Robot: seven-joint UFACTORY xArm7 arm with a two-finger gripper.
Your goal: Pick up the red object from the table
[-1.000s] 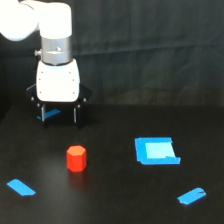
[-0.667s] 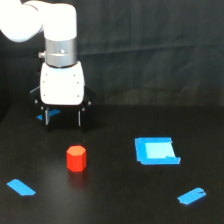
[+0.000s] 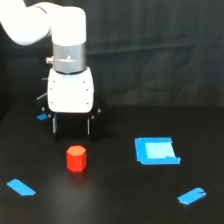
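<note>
Item: red object (image 3: 76, 158). Short hexagonal block, matte, upright on the table (image 3: 115, 200), untouched, nothing around or against it. Taken as the landmark for every entry below.

Item: gripper (image 3: 72, 126). Hangs above and just behind the red object, apart from it, slightly toward the exterior view's left. Two dark fingers (image 3: 54, 125) point straight down; the jaws stand wide, the gap between them broader than the block. Holding nothing.

Item: blue square patch (image 3: 156, 150). Flat on the table, well apart from the red object, on the exterior view's right.

Item: blue tape strips. One (image 3: 21, 187) near the red object, lower and to the exterior view's left; one (image 3: 191, 196) well apart, lower right; a small piece (image 3: 43, 117) behind, past the gripper's left edge.

Step in hand, as judged: alignment before descent. To do it well, centre the jaws over the block so one finger passes each side, keep them wide going down, stop short of the table, then close on two opposite flat faces, not corners, so the block does not twist or skid.
</note>
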